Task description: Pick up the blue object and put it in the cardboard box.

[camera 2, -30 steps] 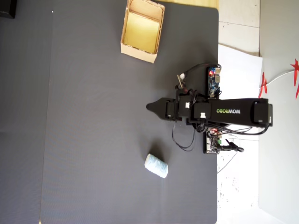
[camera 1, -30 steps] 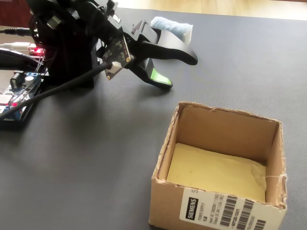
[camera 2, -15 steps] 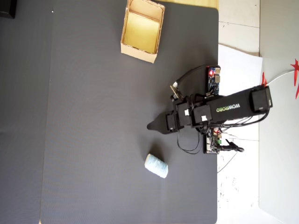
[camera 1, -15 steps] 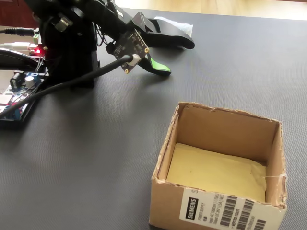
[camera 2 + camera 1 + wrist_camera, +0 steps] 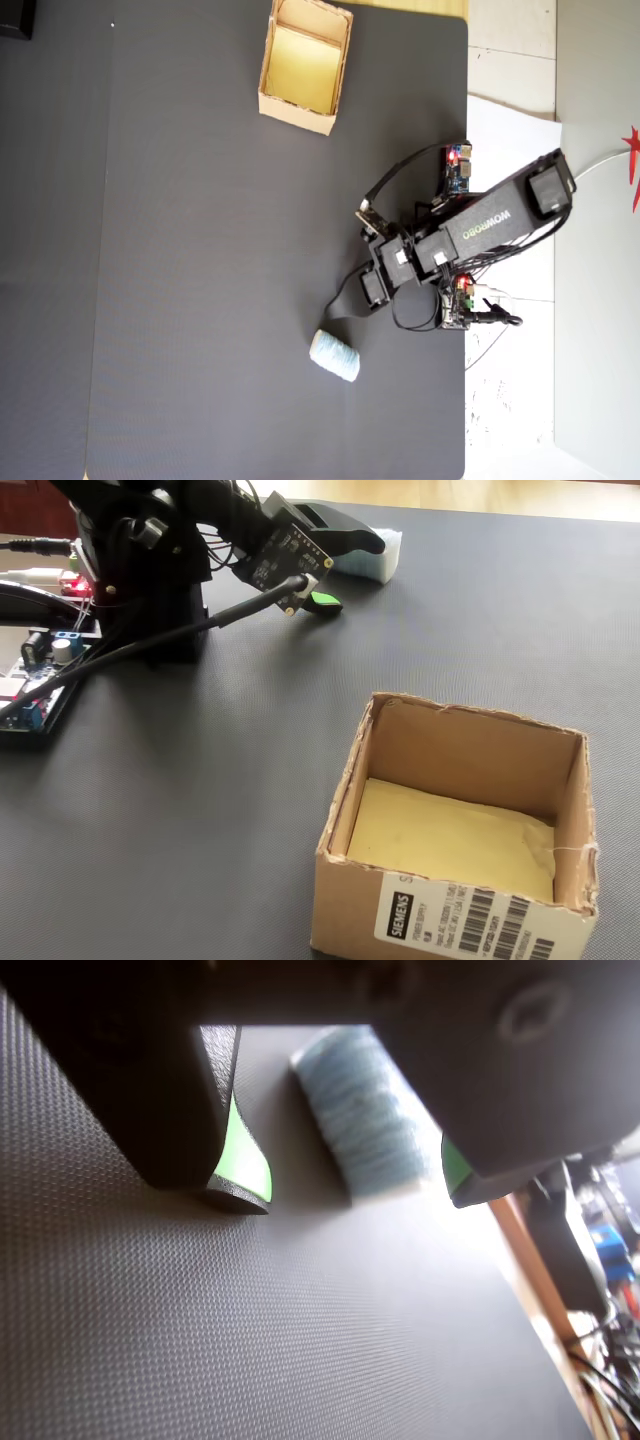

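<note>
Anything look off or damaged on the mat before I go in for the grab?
Only the cardboard box: its rim is ragged and torn along the left wall in the fixed view, but it stands upright and open. The blue object lies intact on the mat, and the gripper is open in front of it.

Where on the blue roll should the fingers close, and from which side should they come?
Probably across the middle of the blue roll, from above. It lies on its side on the dark mat, apart from the cardboard box, and it looks soft. The wrist view shows it lengthwise between the open gripper, so the fingers can close on its long sides.

"SIEMENS" on cardboard box (image 5: 455, 825); "WOWROBO" on arm (image 5: 490, 222)
</note>
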